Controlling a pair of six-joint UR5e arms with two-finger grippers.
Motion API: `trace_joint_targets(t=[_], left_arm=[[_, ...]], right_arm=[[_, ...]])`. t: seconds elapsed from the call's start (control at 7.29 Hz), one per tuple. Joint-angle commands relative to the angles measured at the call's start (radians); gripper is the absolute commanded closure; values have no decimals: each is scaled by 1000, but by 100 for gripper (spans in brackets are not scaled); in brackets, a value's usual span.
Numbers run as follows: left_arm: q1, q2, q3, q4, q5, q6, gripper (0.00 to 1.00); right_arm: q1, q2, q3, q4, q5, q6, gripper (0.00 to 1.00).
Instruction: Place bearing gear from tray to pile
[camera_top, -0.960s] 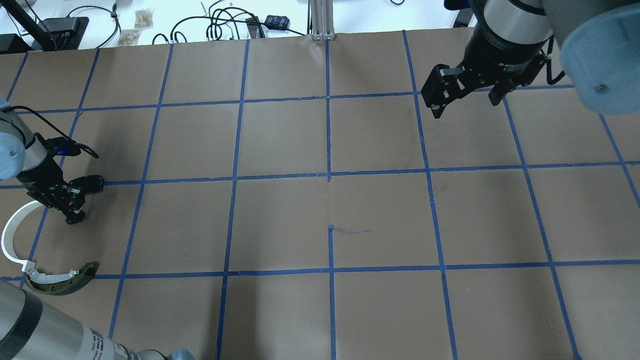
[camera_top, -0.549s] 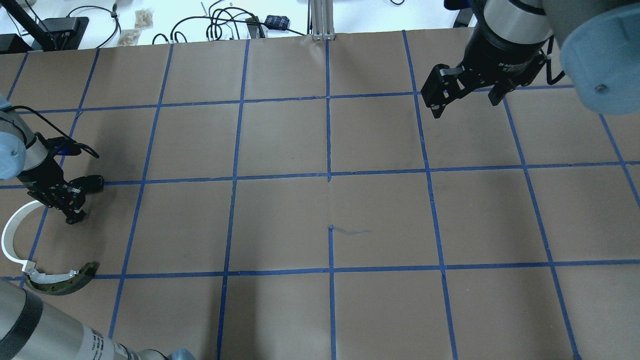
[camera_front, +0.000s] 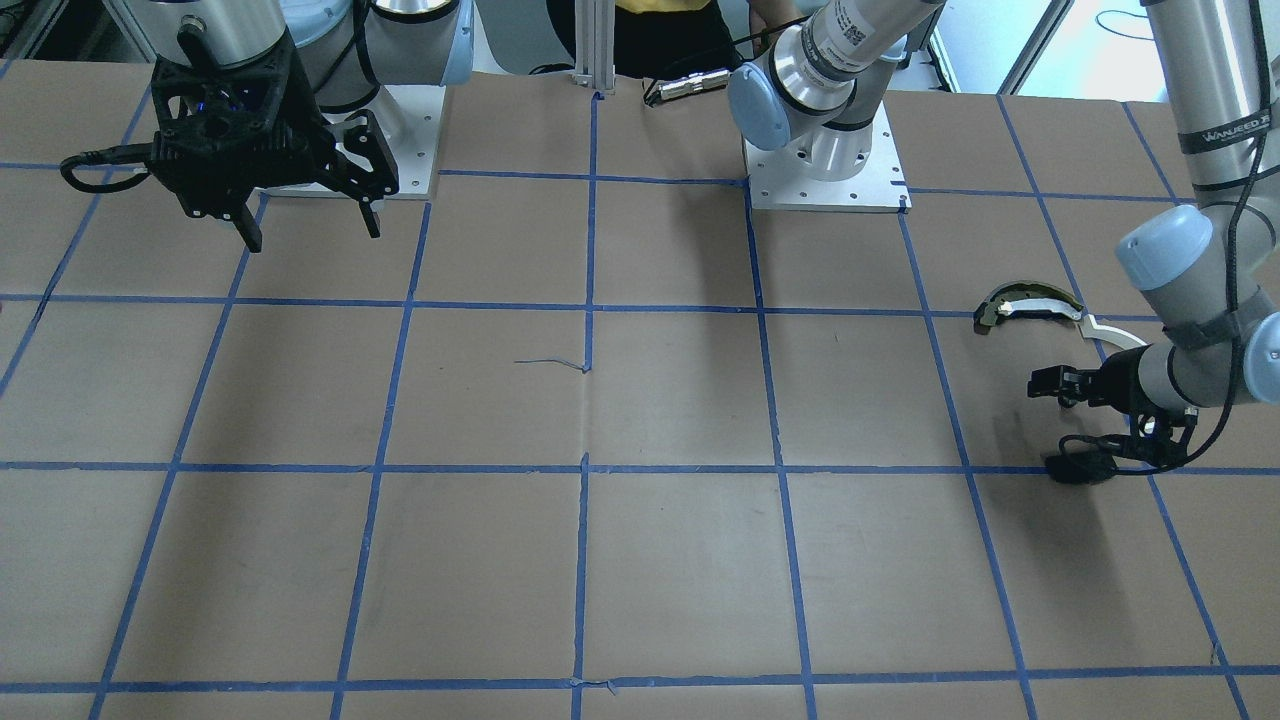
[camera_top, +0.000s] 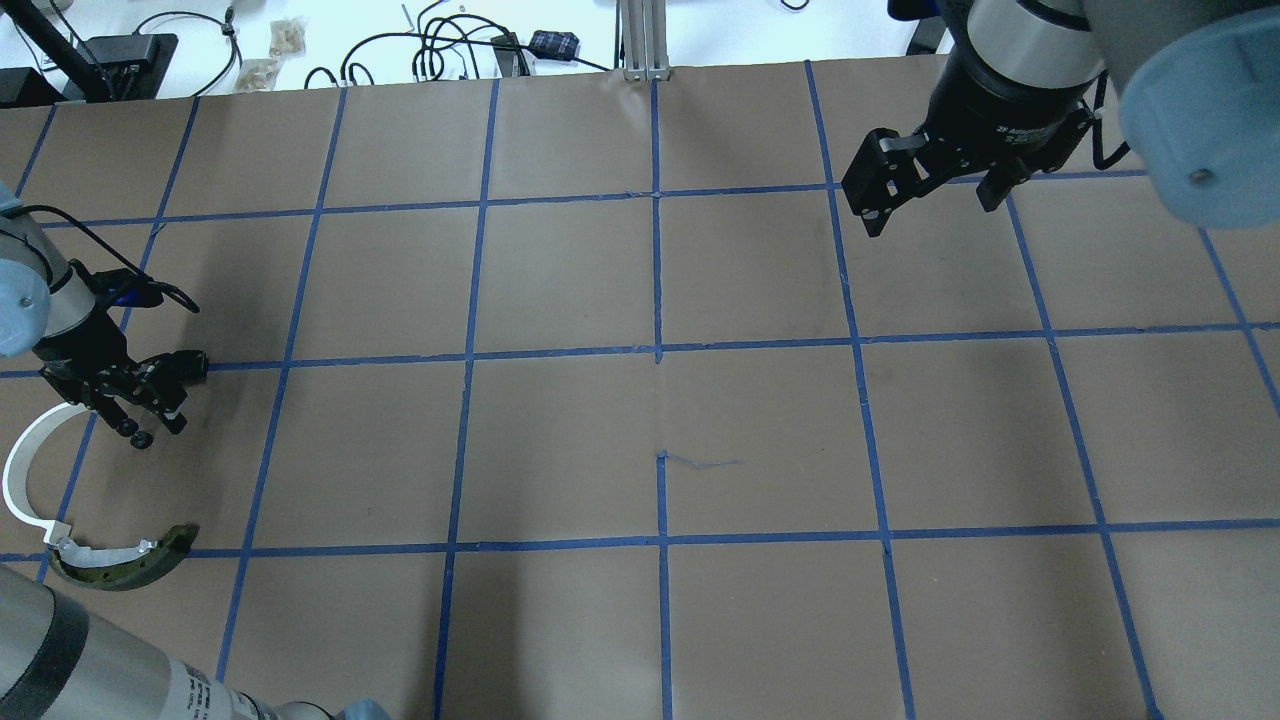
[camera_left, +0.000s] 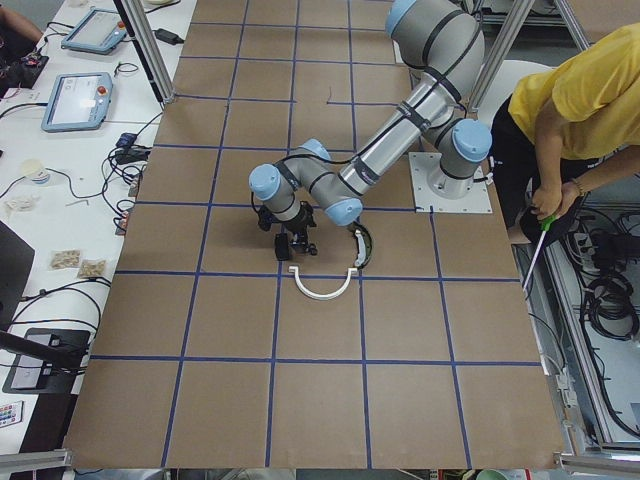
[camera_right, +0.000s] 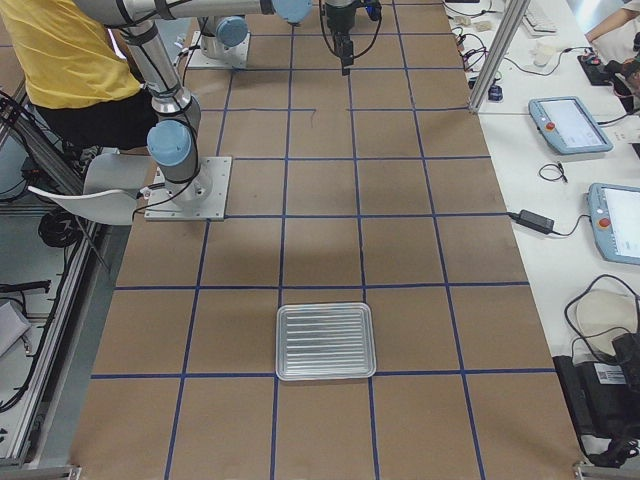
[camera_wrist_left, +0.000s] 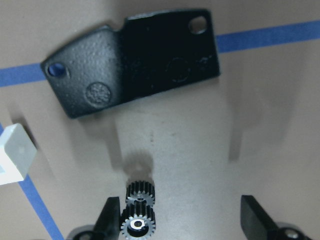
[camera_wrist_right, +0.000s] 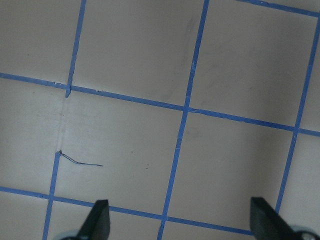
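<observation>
Black gear (camera_wrist_left: 138, 223), black plate (camera_wrist_left: 135, 60), white arc (camera_left: 323, 294), blue-gridded brown table (camera_top: 760, 440)

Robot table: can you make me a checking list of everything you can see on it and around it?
Surface: brown paper with a blue tape grid; a loose thread near the middle.
Job's things: bearing gear right beside one finger of the left pincer; black plate, white arc strip and dark curved piece close by; silver tray, nothing seen on it.
Clutter: small packets on the bench beyond the table.
Pincers: left pincer open; right pincer open, holding nothing.
Cables: black cable looped at the left wrist; more cables on the bench.
Surroundings: person in yellow; tablets.
</observation>
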Motion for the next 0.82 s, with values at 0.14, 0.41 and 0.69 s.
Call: trace_joint_targets(t=[0.14,0.41,0.69], left_arm=[[6,2,-1,-35,-1,0,26],[6,3,-1,-36,-1,-2,39],[-3,11,16,-64,-1,-52,17]], right_arm=[[0,0,0,0,-2,1,0],[0,0,0,0,0,1,0],[0,0,0,0,0,1,0]])
